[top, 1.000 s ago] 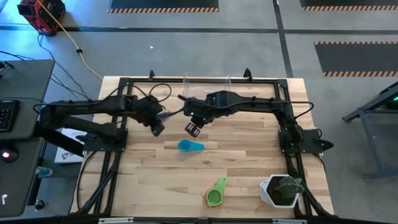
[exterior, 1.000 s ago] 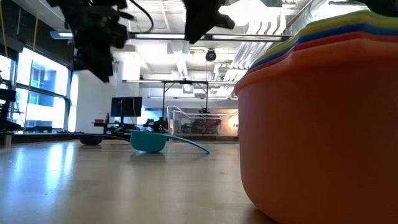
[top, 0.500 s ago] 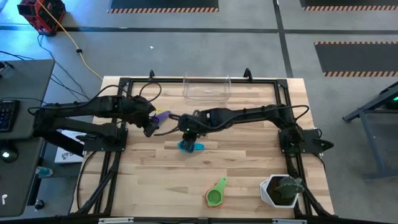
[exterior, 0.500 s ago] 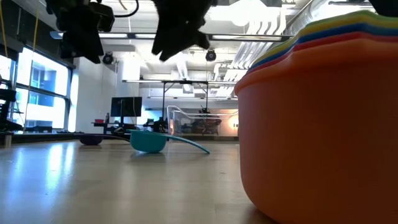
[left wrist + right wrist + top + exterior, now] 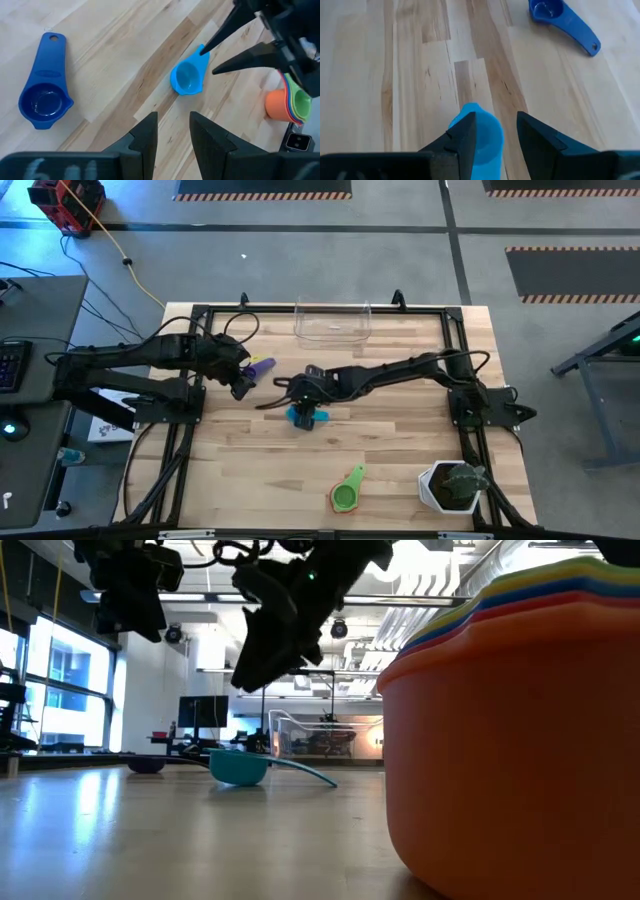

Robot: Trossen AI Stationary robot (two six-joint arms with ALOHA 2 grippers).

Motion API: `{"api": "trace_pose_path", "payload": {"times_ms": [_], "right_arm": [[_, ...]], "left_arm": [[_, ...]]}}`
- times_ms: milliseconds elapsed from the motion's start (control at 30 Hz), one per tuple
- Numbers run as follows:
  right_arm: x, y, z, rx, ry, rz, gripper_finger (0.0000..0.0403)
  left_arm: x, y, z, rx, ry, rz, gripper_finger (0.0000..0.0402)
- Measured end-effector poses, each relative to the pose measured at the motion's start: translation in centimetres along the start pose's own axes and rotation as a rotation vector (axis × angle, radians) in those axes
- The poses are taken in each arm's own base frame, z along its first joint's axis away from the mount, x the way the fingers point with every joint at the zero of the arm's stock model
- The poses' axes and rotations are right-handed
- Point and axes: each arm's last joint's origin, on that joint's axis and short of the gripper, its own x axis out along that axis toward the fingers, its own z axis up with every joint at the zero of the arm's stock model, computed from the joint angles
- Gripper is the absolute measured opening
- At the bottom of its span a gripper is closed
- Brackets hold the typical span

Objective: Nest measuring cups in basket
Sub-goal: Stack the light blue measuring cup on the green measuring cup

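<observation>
Two loose cups lie mid-bench: a light blue cup (image 5: 304, 416) under the right tool (image 5: 302, 402), whose fingers stand apart well above it, and a blue cup (image 5: 44, 97) near the open left tool (image 5: 241, 386). A nested stack (image 5: 347, 490) sits near the front edge; the clear basket (image 5: 333, 321) stands at the back of the wooden bench (image 5: 400, 440).

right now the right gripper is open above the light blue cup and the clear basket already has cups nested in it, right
Not quite. The right gripper does hang open over the light blue cup, but the basket at the table's far edge holds no cups; the high view shows it empty. The nested stack sits on the table near the front edge.
</observation>
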Motion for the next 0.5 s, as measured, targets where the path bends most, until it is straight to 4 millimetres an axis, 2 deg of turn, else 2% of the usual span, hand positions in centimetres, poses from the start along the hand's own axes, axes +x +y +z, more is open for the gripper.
{"api": "trace_pose_path", "payload": {"times_ms": [300, 500], "right_arm": [[2.0, -0.3, -3.0, 0.005, 0.024, -0.001, 0.0133], [2.7, -0.5, -4.0, 0.008, 0.003, -0.002, 0.0133]], "left_arm": [[0.0, 0.0, 0.0, 0.0, 0.0, 0.0, 0.0104], [0.0, 0.0, 0.0, 0.0, -0.001, 0.002, 0.0104]]}}
